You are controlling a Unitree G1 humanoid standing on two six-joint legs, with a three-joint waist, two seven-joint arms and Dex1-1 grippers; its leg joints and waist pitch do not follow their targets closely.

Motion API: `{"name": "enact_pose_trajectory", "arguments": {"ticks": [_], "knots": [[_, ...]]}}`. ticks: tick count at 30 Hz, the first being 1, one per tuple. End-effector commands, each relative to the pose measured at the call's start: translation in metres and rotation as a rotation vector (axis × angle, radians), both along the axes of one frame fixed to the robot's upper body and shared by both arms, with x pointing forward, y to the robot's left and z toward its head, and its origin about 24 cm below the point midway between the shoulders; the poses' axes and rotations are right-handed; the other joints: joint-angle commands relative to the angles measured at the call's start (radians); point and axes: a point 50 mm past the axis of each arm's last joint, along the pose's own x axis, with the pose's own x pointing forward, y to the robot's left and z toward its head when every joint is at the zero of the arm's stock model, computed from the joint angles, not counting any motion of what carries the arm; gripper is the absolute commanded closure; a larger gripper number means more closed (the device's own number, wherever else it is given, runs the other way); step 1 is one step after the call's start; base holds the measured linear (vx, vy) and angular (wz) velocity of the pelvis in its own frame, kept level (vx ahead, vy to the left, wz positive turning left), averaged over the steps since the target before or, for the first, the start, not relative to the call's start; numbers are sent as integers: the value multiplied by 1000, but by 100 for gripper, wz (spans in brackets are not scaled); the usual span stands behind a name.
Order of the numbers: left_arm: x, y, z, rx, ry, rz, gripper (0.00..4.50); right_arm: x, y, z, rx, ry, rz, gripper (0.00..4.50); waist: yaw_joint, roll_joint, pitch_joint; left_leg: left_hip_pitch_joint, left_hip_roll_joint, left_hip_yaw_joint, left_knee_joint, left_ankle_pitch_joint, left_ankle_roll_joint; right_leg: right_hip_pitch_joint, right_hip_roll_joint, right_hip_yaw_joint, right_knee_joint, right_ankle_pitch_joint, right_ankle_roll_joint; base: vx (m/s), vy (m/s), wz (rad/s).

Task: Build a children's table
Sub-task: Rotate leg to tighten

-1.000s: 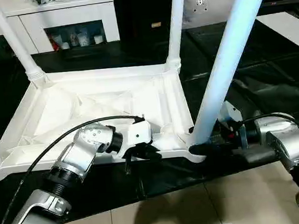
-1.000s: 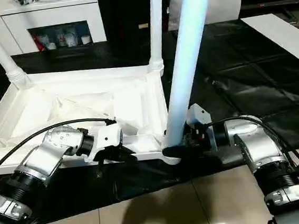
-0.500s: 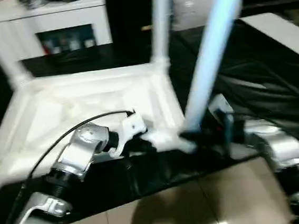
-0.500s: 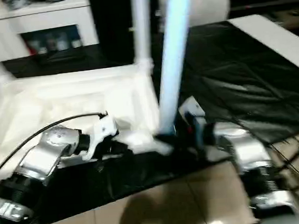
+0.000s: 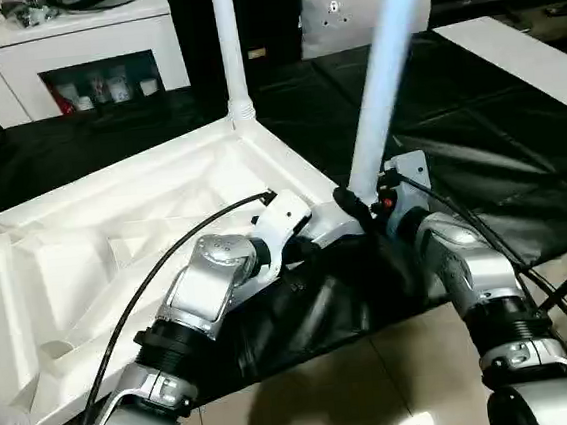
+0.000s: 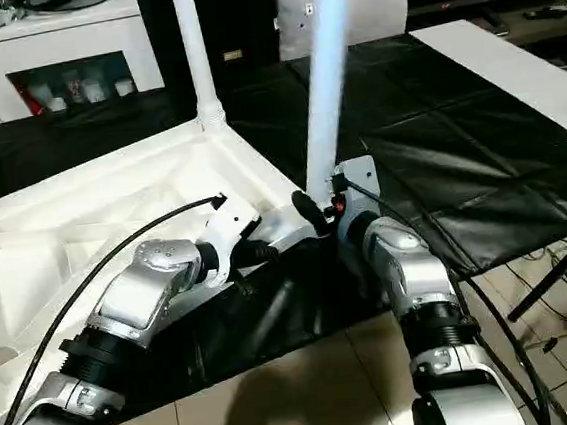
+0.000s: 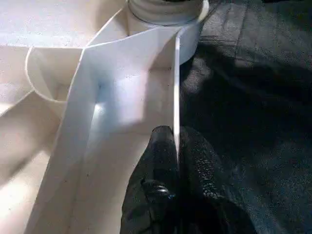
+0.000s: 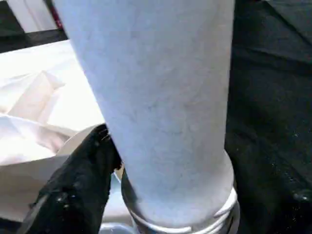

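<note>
Table (image 5: 65, 234) has swung askew, my left claw (image 7: 175, 139) pinching its rim. Whether my right claw (image 5: 363, 205) grips the leg (image 5: 382, 82), I can't tell.

Both silver forearms reach forward and converge. The left gripper (image 7: 175, 161) pinches its black fingers tight on the tabletop (image 5: 87, 261) rim wall, while the right gripper (image 5: 358, 205) (one black finger (image 8: 80, 180) visible) brackets the base of the leg (image 8: 156, 107).
</note>
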Motion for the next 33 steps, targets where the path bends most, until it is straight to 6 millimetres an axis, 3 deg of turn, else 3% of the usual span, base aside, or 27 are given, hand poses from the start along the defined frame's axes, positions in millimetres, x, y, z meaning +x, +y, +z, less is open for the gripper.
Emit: {"name": "enact_pose_trajectory", "arguments": {"ticks": [1,6,9,11,14,15,16,23,26,28,33], "knots": [[0,-12,14,-64,-80,-67,450,-7,19,-5,-6,7,132,57,6,-10,-68,-1,24,-4,-60,-107,91,62,-54,48,-77,-82,-236,0,0,0],[0,8,10,-14,-98,-147,450,-10,-8,3,-54,-74,216,11,8,-10,-64,-1,25,-3,-63,-146,86,62,-56,49,-84,-151,-218,0,0,0],[-3,16,8,3,-102,-214,450,-12,-21,10,-65,-105,258,5,9,-9,-68,-2,28,-5,-61,-119,97,63,-55,49,-77,-107,-225,0,0,0],[-8,24,6,22,-94,-324,450,-20,-32,18,-75,-120,382,5,11,-6,-71,-1,28,-5,-58,-106,113,63,-53,48,-73,-63,-236,0,0,0],[-11,30,3,65,-79,-404,450,-29,-36,23,-63,-118,505,5,27,-3,-71,3,33,-4,-56,-97,134,59,-53,47,-68,-34,-250,0,0,0],[-12,33,2,88,-71,-433,450,-31,-37,24,-65,-118,543,5,31,-7,-73,3,36,-3,-56,-94,136,59,-55,46,-66,-33,-258,0,0,0],[-13,35,1,104,-63,-452,450,-32,-38,25,-67,-117,570,33,34,-4,-73,4,38,-3,-56,-92,134,57,-55,46,-65,-32,-264,0,0,0],[-18,45,1,143,-17,-641,450,-45,-43,21,-171,-17,831,89,52,-9,-73,3,39,-2,-55,-104,118,57,-60,48,-63,-56,-263,0,0,0],[-20,48,1,156,0,-688,450,-45,-44,18,-188,16,863,107,53,-16,-74,3,38,-1,-55,-112,107,57,-61,48,-66,-87,-255,0,0,0],[-19,49,2,158,1,-699,450,-45,-43,18,-191,23,873,128,53,-12,-73,3,40,-2,-56,-121,98,55,-62,48,-66,-103,-255,0,0,0],[-16,50,2,162,-5,-696,450,-48,-42,13,-201,53,909,174,54,-14,-74,3,38,-1,-55,-130,88,56,-61,49,-67,-112,-249,0,0,0]]}}
